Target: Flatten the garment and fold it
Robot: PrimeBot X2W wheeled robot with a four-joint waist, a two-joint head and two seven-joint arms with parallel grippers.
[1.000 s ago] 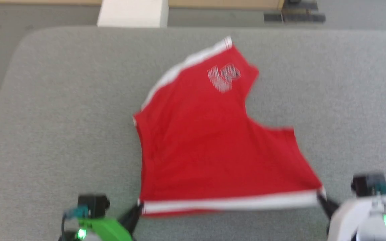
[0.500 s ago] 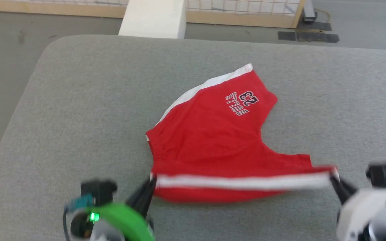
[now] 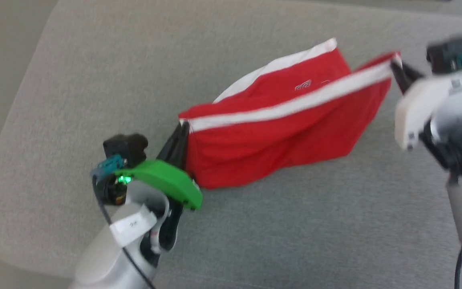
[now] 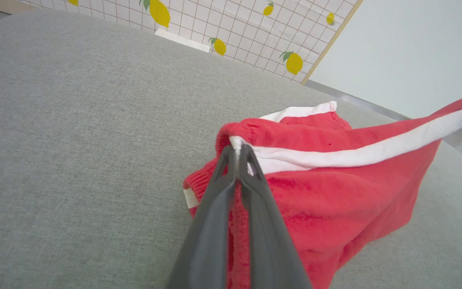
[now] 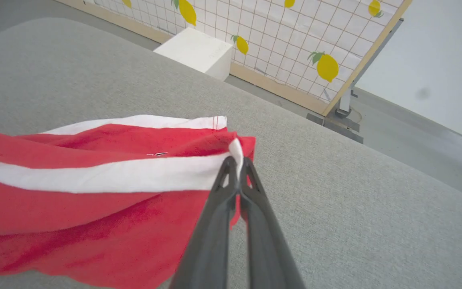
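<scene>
Prob. a robot test room or lab setup. A big round-cornered worktable (image 3: 74,80) covered w/ grey felt-like cloth stands on a bare grey floor (image 5: 407,136). Behind it is 1 freestanding partition (image 5: 295,36) – wood-framed, white grid pattern w/ printed lemons (image 5: 327,66), on a metal foot (image 5: 337,122). A plain white box (image 5: 195,50) sits at its base – pale blank wall (image 5: 447,48) beyond.

Soft matt red cloth with white bands makes the garment (image 4: 335,192) at the left end effector (image 4: 237,150), whose fingers (image 4: 209,233) look like smooth dark plastic, above the coarse matt grey fabric of the tabletop (image 4: 74,140).
</scene>
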